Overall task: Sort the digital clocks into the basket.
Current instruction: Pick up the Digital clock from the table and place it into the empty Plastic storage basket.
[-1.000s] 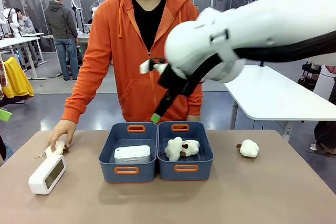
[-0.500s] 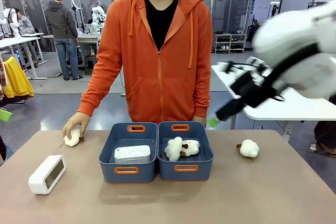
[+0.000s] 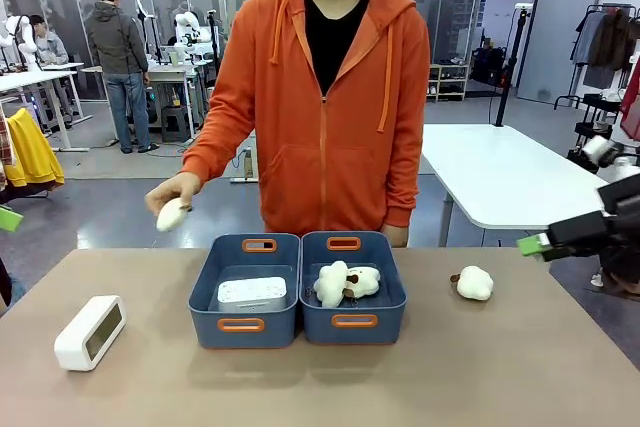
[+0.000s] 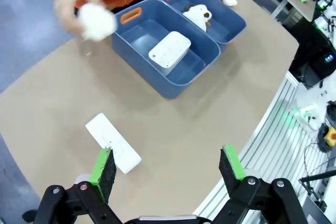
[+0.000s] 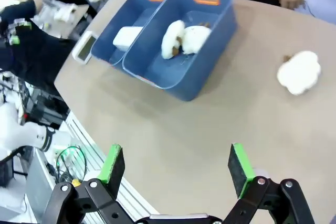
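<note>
One white digital clock with a dotted face [image 3: 252, 293] lies inside the left blue basket [image 3: 205, 282], also seen from the left wrist [image 4: 169, 49]. The other clock, with a greyish screen [image 3: 90, 331], stands on the table at the far left. From above it lies [image 4: 113, 142] just beyond the left finger of my left gripper [image 4: 168, 169], which hangs open and empty high over the table. My right gripper [image 5: 176, 163] is open and empty too, off the table's right edge [image 3: 535, 244].
The right basket [image 3: 398, 287] holds plush sheep [image 3: 345, 282]. Another sheep [image 3: 473, 283] lies on the table to its right. The person's hand holds a plush sheep [image 3: 172, 212] in the air, left of the baskets.
My right arm swung from above the baskets out to the right edge. The person lifted a plush sheep off the table at the left and carried it toward the baskets.
</note>
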You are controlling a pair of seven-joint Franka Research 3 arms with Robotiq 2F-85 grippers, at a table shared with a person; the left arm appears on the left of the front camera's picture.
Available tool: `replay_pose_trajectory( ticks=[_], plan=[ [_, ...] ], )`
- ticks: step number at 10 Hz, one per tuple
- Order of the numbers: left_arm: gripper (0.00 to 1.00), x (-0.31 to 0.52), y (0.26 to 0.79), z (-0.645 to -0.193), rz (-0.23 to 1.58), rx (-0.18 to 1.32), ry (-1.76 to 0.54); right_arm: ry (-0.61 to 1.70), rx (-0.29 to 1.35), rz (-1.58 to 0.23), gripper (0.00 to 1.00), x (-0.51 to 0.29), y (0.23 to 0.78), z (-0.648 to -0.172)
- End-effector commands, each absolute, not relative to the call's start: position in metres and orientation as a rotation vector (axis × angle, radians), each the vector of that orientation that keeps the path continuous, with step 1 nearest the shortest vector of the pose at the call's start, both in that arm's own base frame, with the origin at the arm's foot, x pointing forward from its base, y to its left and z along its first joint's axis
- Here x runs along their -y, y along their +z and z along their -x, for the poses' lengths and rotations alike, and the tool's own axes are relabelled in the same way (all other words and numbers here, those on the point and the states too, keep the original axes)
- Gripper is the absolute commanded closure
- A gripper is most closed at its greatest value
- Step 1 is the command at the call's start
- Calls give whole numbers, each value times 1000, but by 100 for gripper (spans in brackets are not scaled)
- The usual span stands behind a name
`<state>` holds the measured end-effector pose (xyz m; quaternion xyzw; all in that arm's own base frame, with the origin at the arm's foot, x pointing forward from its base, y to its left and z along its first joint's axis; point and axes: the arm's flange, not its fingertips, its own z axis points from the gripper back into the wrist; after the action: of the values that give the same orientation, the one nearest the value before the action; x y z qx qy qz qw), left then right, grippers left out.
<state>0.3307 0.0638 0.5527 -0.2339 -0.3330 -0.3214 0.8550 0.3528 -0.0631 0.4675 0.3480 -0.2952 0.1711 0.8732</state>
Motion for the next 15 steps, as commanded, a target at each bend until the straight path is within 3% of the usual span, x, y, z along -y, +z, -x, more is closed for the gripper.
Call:
replay_pose_trajectory(
  ticks=[1,4,8,9,12,15],
  plan=[
    [0,-65,553,-332,511,708,-697,299,603,-748,0,62,461,-340],
    [0,-43,546,-333,432,648,-591,328,618,-729,0,73,466,-350],
    [0,-10,477,-364,85,502,-487,328,618,-729,0,73,466,-350],
    [0,-6,456,-380,-37,527,-464,328,618,-729,0,73,466,-350],
    [0,1,400,-411,-52,495,-289,328,618,-729,0,73,466,-350],
    [0,4,369,-404,14,361,-272,328,618,-729,0,73,466,-350]
  ],
)
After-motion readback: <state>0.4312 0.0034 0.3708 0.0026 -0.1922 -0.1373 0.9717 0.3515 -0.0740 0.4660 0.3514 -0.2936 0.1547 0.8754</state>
